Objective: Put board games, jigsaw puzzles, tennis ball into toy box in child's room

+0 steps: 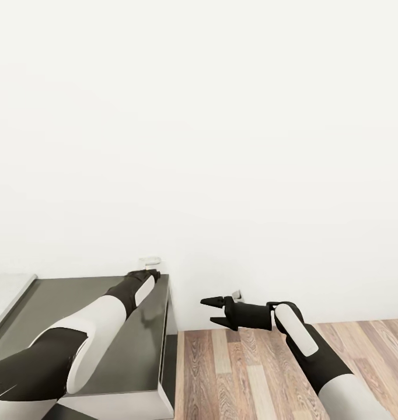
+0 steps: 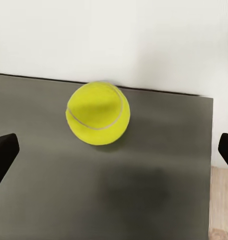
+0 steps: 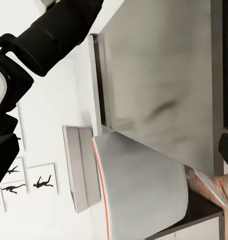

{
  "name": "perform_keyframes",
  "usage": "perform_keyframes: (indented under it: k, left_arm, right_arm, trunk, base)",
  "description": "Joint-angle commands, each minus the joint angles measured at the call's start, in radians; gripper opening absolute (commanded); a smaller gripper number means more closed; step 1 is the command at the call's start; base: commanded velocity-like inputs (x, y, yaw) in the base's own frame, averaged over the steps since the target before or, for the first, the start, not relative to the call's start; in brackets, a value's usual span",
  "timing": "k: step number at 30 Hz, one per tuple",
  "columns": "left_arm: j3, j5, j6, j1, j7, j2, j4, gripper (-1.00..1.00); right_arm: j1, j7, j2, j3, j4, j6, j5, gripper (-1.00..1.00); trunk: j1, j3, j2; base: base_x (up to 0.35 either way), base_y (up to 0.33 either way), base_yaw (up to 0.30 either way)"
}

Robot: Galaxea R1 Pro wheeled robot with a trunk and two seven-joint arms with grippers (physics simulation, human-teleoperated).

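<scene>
The tennis ball (image 2: 97,113), yellow-green with a pale seam, rests on the dark grey section of the table (image 2: 144,190), close to the white wall. My left gripper (image 2: 114,150) is open wide, its two black fingertips (image 2: 3,152) at either edge of the left wrist view, with the ball ahead of them and apart from both. In the head view my left arm reaches across the dark table section (image 1: 129,350) to its far corner, where the left gripper (image 1: 147,269) sits. My right gripper (image 1: 212,311) hangs open and empty over the wood floor, beside the table.
A white wall stands directly behind the table. The pale grey desk top (image 1: 6,291) adjoins the dark section at the left. Wood-plank floor (image 1: 251,373) spreads to the right. Human silhouette pictures (image 3: 38,182) hang on a wall in the right wrist view.
</scene>
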Motion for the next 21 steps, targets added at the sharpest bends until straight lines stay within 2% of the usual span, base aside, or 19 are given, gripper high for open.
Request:
perform_keyframes:
  k: [1, 6, 21]
  left_arm:
    - [-0.011, -0.001, 0.005, -0.001, 0.007, 0.000, 0.000, 1.00]
    - [-0.022, -0.028, 0.004, 0.005, 0.007, -0.008, 0.003, 1.00]
    - [-0.025, -0.035, 0.006, 0.012, 0.007, -0.010, 0.003, 1.00]
  right_arm:
    - [-0.001, 0.010, -0.001, 0.002, 0.000, 0.000, 0.010, 1.00]
    - [-0.001, 0.010, -0.001, 0.002, 0.000, 0.000, 0.010, 1.00]
    - [-0.001, 0.010, -0.001, 0.002, 0.000, 0.000, 0.011, 1.00]
  trunk:
    - [0.001, -0.002, -0.002]
    - [0.001, -0.002, -0.002]
    - [0.001, -0.003, -0.002]
  base:
    - [0.000, -0.095, 0.000]
    - [0.000, -0.085, 0.000]
    - [0.000, -0.009, 0.000]
